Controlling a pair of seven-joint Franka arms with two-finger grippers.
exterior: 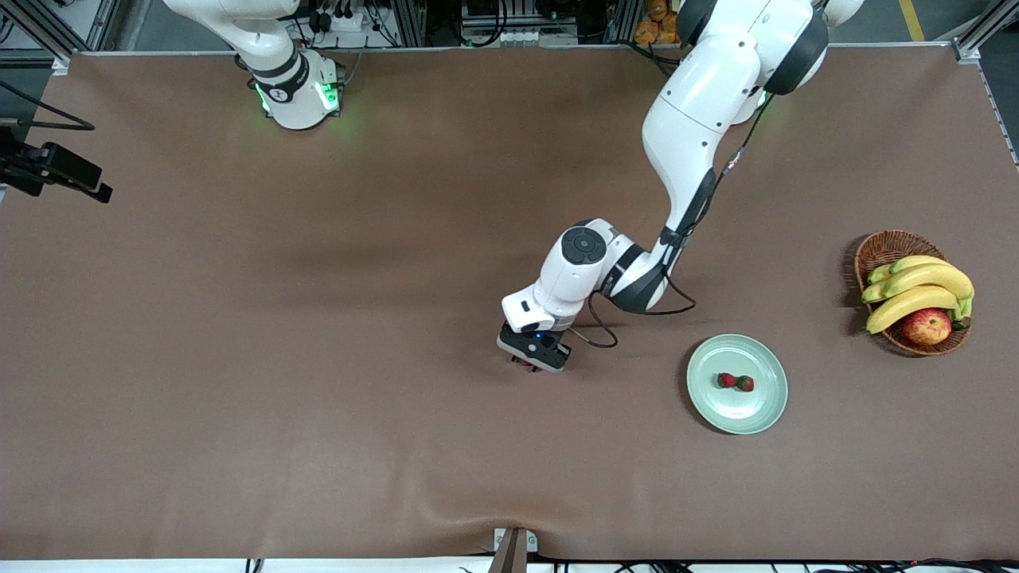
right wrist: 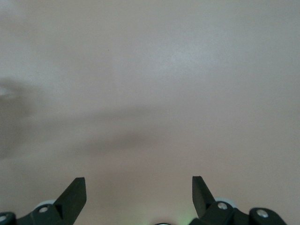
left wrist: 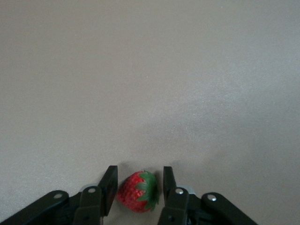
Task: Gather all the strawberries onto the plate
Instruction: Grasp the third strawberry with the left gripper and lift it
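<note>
Left gripper (left wrist: 138, 186): low over the brown table (exterior: 318, 318), about mid-table, toward the right arm's end from the plate. Its two fingers (left wrist: 108, 183) stand on either side of a strawberry (left wrist: 138, 191), close against its flanks; the berry lies between them with its green cap turned toward one finger. The grip is still closing on the berry, and the berry rests on the cloth. In the front view only a speck of red shows beneath the left gripper (exterior: 524, 364).

Plate (exterior: 764, 402): pale green, round, on the table toward the left arm's end from the left gripper, well apart from it and slightly nearer the front camera. Holds two strawberries (exterior: 735, 382) side by side near its centre, touching or nearly so.

Basket (exterior: 884, 248): brown wicker, farther toward the left arm's end than the plate and farther from the front camera. Holds bananas (exterior: 919, 288) and an apple (exterior: 927, 326).

Right gripper (right wrist: 138, 197): fingers spread wide, nothing between them, bare table beneath. The right arm waits near its base (exterior: 298, 95); its gripper is at the left edge of the front view.
</note>
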